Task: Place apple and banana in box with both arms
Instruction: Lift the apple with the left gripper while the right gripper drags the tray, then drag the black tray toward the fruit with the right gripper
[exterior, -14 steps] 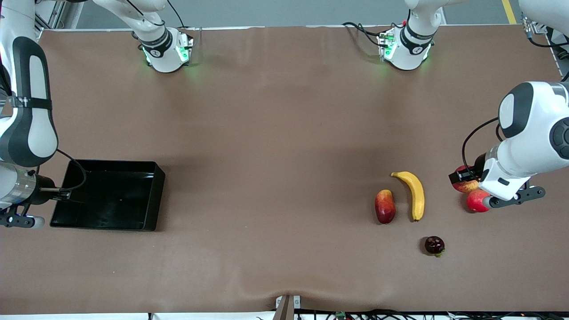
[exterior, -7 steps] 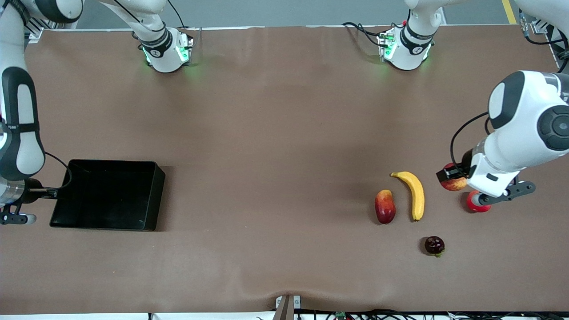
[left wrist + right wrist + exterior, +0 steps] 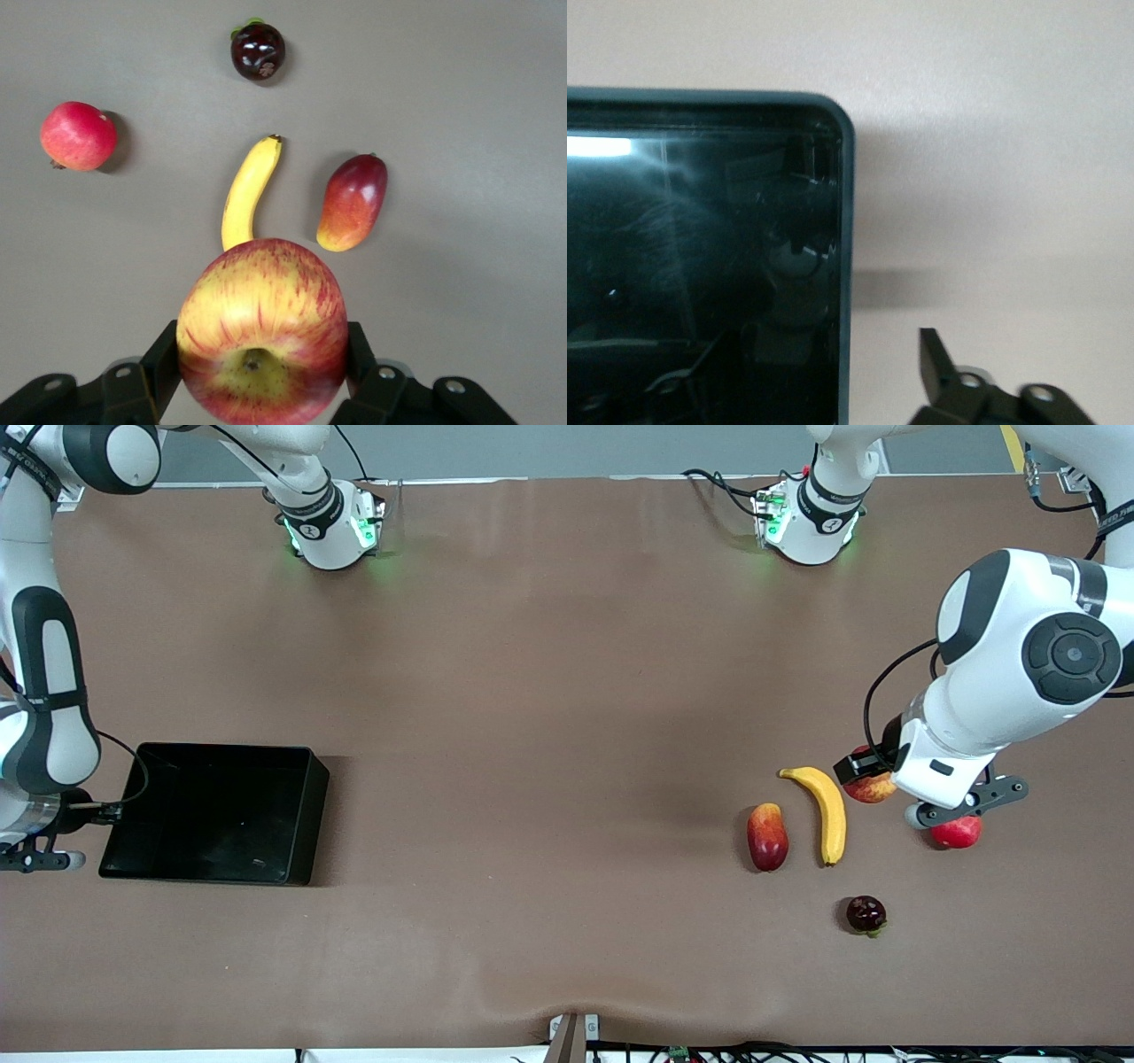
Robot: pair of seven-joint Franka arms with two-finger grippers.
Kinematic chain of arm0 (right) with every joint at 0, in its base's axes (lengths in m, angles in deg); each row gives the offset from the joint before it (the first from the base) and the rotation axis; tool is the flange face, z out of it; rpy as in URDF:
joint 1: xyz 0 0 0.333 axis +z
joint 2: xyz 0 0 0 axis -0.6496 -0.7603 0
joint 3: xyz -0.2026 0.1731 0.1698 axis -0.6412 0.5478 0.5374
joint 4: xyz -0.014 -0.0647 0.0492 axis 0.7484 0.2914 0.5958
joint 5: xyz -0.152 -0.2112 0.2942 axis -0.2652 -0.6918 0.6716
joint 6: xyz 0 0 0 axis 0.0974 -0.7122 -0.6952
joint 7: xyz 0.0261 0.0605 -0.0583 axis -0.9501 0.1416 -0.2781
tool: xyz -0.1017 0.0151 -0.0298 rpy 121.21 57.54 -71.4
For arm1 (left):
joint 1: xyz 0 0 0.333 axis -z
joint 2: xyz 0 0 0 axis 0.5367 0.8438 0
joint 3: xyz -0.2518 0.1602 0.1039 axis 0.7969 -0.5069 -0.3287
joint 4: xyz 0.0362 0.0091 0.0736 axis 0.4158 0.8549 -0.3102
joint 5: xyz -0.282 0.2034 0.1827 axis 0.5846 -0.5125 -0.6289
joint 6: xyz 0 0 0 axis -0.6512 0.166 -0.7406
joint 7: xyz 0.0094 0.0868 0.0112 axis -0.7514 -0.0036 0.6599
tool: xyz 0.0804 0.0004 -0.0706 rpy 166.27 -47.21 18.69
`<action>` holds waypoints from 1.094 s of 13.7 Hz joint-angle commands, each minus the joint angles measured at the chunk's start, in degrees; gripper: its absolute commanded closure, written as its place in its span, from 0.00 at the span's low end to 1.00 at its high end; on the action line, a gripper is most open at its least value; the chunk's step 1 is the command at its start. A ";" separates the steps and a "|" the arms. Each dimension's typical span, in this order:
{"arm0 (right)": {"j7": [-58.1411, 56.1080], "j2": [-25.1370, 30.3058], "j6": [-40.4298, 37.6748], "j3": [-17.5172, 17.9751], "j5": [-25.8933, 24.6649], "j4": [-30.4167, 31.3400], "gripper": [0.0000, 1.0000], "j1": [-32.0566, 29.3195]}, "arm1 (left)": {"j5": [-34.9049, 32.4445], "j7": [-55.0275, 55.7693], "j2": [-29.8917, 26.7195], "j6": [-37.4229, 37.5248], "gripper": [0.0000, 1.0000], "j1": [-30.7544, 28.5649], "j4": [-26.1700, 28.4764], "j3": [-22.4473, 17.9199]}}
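Note:
My left gripper (image 3: 866, 775) is shut on the apple (image 3: 873, 789), red with yellow streaks, and holds it in the air over the table beside the banana (image 3: 829, 811). In the left wrist view the apple (image 3: 261, 319) fills the space between the black fingers (image 3: 159, 359), with the banana (image 3: 248, 188) lying below it. The black box (image 3: 306, 815) sits toward the right arm's end of the table and is empty. My right gripper (image 3: 104, 810) is open at the box's end wall. In the right wrist view that wall (image 3: 843, 266) runs between its fingers (image 3: 935, 354).
A red-yellow mango-shaped fruit (image 3: 767, 837) lies beside the banana. A plain red round fruit (image 3: 959, 832) lies under the left arm's wrist. A dark purple round fruit (image 3: 866, 914) lies nearer the front camera. The brown table between box and fruits is bare.
My left gripper has lifted the apple off the table and carried it toward the banana, away from the red round fruit. My right gripper has come down at the box's end wall.

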 commanded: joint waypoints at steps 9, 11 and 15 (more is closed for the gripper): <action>5.08 -0.22 -1.97 1.94 1.58 -1.09 1.00 2.39 | -0.79 6.07 3.24 0.66 1.00 3.40 -1.55 0.28; 5.08 0.05 -8.72 2.21 6.31 -5.73 1.00 3.26 | -0.87 6.06 3.33 0.66 1.00 3.39 -1.46 0.28; 5.34 0.92 -15.00 2.21 9.50 -10.06 1.00 7.56 | -0.79 6.15 3.51 0.22 1.00 3.22 -1.46 0.28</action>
